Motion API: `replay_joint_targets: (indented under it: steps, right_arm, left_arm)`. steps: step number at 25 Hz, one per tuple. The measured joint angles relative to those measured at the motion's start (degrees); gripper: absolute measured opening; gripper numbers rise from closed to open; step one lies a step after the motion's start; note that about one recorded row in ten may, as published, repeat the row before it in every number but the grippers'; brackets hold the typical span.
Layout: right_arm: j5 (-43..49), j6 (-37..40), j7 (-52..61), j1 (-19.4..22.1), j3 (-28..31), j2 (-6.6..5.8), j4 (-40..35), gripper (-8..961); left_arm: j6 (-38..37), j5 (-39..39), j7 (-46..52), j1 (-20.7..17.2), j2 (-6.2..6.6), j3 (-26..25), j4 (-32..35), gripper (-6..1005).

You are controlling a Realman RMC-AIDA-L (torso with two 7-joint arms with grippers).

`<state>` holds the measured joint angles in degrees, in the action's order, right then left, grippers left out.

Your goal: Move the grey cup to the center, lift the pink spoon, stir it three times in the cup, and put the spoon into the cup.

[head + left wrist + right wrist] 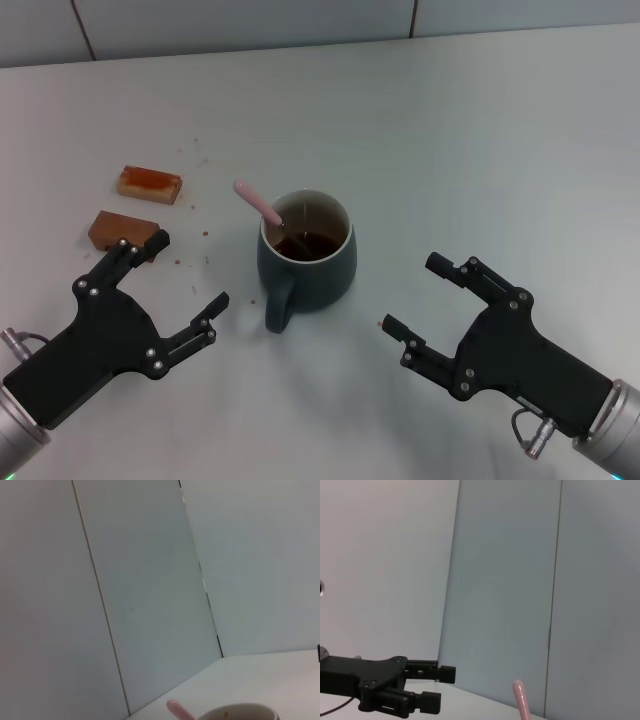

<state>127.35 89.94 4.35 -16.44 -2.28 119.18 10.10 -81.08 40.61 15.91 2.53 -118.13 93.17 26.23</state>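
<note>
Grey cup (308, 262) stands between the two grippers on the white table (480, 130), handle turned toward the robot, dark liquid inside. Farthest left, just beyond the left gripper's outer fingertip, lie two brown blocks (125, 229), with crumbs scattered between them and the cup. The left gripper (186, 270) hovers above the table with its fingers spread wide and nothing between them, the cup just off its inner finger. The pink spoon (257, 202) already sits in the cup, bowl sunk in the liquid, handle leaning out over the rim on the side nearer the left gripper; the left wrist view catches only the handle tip (178, 710) above the rim (240, 712). To the right, the right gripper (412, 293) also is released and empty, apart from the cup.

Judging by this, the task looks finished or nearly so. Whichever arm moves next should pull straight back, away from the cup, staying clear of the jutting handle so the spoon isn't tipped out.
</note>
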Motion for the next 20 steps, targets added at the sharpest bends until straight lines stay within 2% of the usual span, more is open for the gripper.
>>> replay_joint_targets:
  steps: [20]
  right_arm:
    - [0.0,-0.4,0.1,-0.1,0.0,0.12,0.4,755]
  left_arm:
    - [-0.9,0.0,0.5,-0.5,0.0,0.0,0.0,859]
